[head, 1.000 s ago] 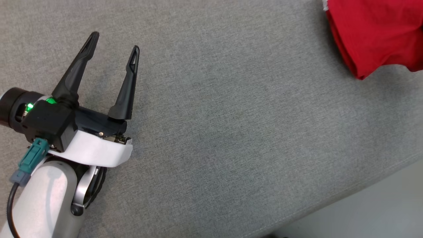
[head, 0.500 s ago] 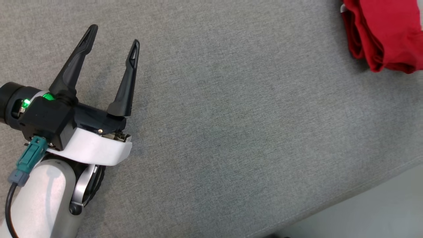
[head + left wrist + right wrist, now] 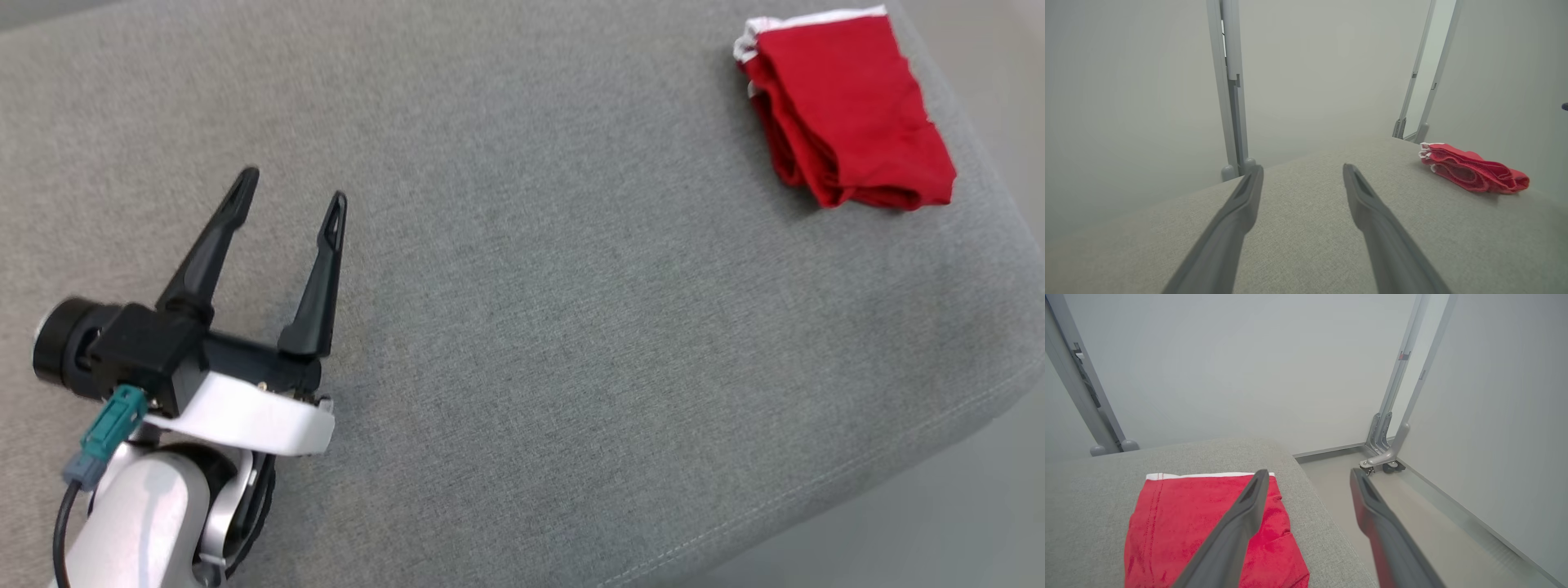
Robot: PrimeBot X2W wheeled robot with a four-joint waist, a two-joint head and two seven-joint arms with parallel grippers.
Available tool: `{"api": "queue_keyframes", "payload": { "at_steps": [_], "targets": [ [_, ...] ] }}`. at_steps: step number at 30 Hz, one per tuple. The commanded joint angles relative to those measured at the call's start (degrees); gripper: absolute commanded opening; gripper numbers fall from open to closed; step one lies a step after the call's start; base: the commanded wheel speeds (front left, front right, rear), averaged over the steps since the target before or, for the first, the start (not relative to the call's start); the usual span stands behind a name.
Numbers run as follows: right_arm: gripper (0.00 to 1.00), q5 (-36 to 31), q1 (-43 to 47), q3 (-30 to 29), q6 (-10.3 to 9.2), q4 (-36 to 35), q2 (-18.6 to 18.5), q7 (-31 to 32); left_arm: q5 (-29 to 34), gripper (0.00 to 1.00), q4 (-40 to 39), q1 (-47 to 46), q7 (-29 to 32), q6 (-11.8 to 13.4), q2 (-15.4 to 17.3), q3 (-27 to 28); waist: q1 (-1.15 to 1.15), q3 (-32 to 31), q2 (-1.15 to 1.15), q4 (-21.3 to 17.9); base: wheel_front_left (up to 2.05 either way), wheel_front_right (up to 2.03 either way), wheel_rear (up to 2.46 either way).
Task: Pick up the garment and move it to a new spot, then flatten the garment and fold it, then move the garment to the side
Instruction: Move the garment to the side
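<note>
Garment (image 3: 849, 122): red, folded, at the tabletop's (image 3: 531, 327) far right corner. Your left pincer (image 3: 293, 184) gapes empty, well apart to its left. Your right pincer (image 3: 1309, 472), likewise spread and empty, hangs nearer.

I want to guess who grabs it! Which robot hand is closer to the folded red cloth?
Right. The right hand hangs close over the folded red cloth garment; the left hand is far across the grey fabric cushion.
</note>
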Motion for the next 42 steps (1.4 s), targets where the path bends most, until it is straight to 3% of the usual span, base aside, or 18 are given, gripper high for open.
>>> {"api": "queue_keyframes", "payload": {
  "at_steps": [1,6,12,19,27,42],
  "targets": [
    [1.00,-0.8,2.9,-2.8,-0.04,-2.3,1.2,-0.1,-0.7,1.00,0.4,1.6,-0.4,0.7,0.0,0.4,0.00,-3.2,0.00,0.2,0.00,0.00,0.00],
    [1.00,-3.0,10.1,-9.2,-0.04,-11.0,5.6,-0.1,-1.9,1.00,1.0,5.0,-1.1,2.1,-0.2,1.5,0.00,-6.4,0.00,1.1,0.00,0.00,0.00],
    [1.00,-4.8,15.6,-11.8,-0.03,-17.5,9.0,-0.1,-3.0,1.00,1.7,7.2,-1.9,2.9,-0.8,1.8,0.00,-8.9,0.00,2.3,0.00,0.00,0.00],
    [1.00,-5.3,18.6,-11.3,-0.03,-19.2,10.3,-0.1,-5.4,1.00,3.2,8.1,-2.8,3.3,-2.1,2.6,0.00,-11.1,0.00,4.4,0.00,0.00,0.00],
    [1.00,-7.0,22.6,-10.1,-0.03,-22.0,11.1,0.3,-7.8,1.00,5.1,10.3,-4.5,4.9,-3.1,5.2,0.00,-14.3,0.00,9.7,0.00,0.00,0.00],
    [1.00,-11.6,33.1,-7.6,-0.03,-29.4,15.4,5.7,-9.7,1.00,6.3,20.8,-5.9,8.4,-2.3,8.7,0.00,-22.1,0.00,17.2,0.00,0.00,0.00]
  ]
}}
